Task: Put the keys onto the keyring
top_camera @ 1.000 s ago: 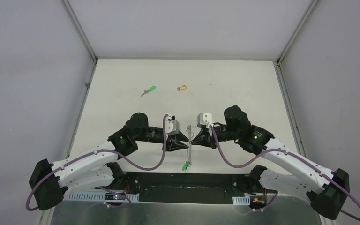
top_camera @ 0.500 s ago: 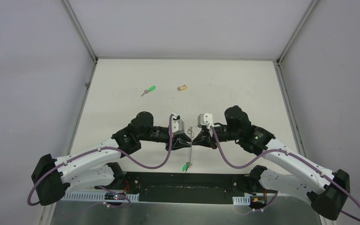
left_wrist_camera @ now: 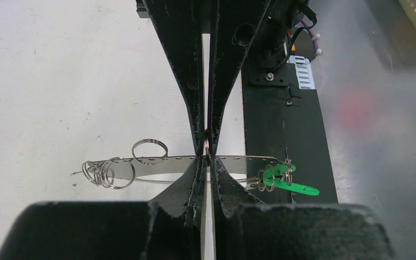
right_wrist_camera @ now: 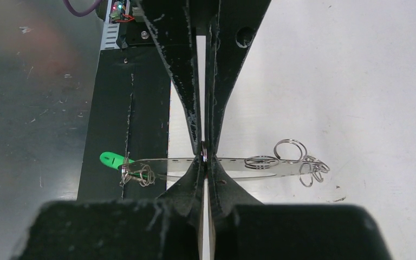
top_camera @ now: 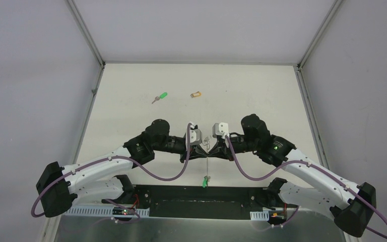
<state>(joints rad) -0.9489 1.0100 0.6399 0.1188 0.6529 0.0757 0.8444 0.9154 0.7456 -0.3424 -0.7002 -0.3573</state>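
Note:
The keyring (top_camera: 207,169) is a long thin grey metal loop hanging between my two grippers, with a green tag (top_camera: 205,182) at its low end. My left gripper (top_camera: 200,151) and right gripper (top_camera: 212,150) meet tip to tip, each shut on the loop's middle. In the left wrist view the keyring (left_wrist_camera: 151,170) runs crosswise with small split rings and the green tag (left_wrist_camera: 298,188); my gripper (left_wrist_camera: 207,158) pinches it. The right wrist view shows the keyring (right_wrist_camera: 249,169), the tag (right_wrist_camera: 111,158) and my gripper (right_wrist_camera: 204,160). The green key (top_camera: 159,97) and yellow-tan key (top_camera: 196,94) lie far back on the table.
A black base plate (top_camera: 201,199) lies at the near edge under the hanging tag. Grey walls and metal frame posts (top_camera: 88,40) bound the white table (top_camera: 262,96) on three sides.
My left gripper has moved right and closed onto the keyring beside the right gripper. The keyring's green tag has swung a little right and lower.

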